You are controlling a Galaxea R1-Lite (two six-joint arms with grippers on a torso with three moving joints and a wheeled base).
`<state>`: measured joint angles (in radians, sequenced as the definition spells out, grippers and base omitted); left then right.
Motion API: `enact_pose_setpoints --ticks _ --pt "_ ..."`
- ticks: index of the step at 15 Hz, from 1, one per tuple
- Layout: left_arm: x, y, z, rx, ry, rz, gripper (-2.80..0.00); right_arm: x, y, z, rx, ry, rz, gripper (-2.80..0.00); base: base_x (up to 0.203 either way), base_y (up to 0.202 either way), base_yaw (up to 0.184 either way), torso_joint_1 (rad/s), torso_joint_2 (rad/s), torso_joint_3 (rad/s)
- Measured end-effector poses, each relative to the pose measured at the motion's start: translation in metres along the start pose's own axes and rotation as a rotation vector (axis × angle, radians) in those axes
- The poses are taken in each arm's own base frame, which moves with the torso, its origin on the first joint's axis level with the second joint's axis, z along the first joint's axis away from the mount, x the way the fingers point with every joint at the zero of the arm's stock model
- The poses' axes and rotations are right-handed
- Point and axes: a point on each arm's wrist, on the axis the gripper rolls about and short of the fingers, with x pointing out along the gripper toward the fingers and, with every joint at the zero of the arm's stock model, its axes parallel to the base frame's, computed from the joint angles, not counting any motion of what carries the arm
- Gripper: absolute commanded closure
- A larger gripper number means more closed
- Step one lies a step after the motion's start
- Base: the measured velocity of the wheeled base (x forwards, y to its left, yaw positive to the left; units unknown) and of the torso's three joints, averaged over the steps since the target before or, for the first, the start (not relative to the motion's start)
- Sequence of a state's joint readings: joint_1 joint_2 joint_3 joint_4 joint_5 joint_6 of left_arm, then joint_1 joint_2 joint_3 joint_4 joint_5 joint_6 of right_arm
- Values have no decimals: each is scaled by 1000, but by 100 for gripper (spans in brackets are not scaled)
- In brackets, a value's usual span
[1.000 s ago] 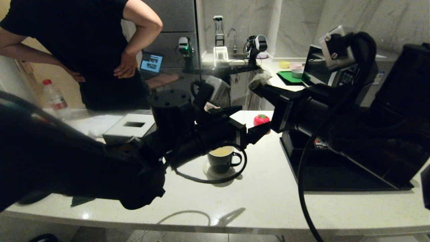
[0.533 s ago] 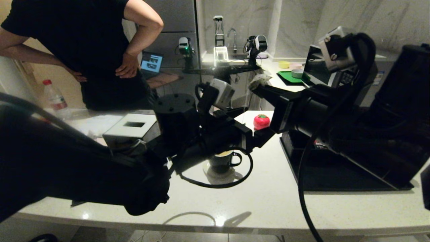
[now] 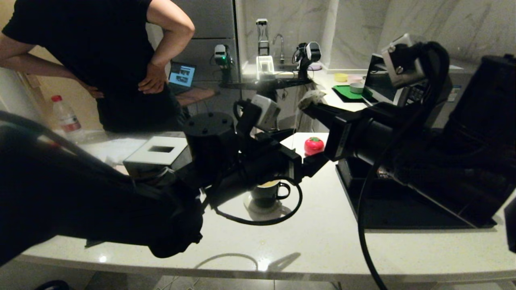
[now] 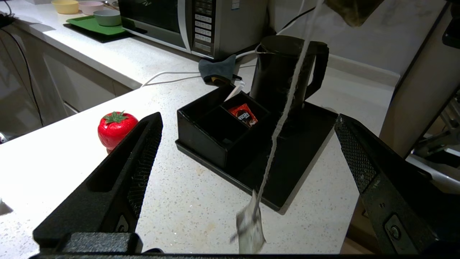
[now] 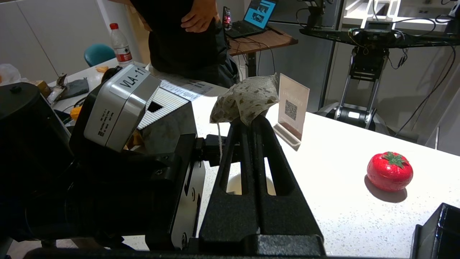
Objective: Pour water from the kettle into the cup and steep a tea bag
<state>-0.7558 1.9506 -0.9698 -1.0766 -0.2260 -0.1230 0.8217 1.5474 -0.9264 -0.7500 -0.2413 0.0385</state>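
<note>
Left pincer (image 3: 318,161) as high as before

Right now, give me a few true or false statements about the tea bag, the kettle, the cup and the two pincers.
1. The right pincer is shut on the tea bag. True.
2. The left pincer is shut. False: its fingers stand wide apart, holding nothing.
3. The kettle stands on the black tray. True.
4. The cup is empty. False: pale yellowish liquid shows inside.
5. The tea bag sits in the cup. False: it is held up in the air, its string hanging down.
</note>
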Motion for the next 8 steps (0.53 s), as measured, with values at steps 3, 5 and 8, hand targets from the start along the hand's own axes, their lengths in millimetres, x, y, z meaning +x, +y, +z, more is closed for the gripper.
enact_pose_setpoints --ticks 3,5,8 --pt "-1 0 -2 -2 7 2 0 0 0 0 0 0 0 0 0 0 0 0 0 0" --pt "-3 1 -5 -3 19 6 0 0 0 0 1 1 0 0 0 0 0 0 0 0" --pt "-5 5 -6 -4 25 18 0 1 0 -1 0 3 -1 0 0 0 0 0 0 0"
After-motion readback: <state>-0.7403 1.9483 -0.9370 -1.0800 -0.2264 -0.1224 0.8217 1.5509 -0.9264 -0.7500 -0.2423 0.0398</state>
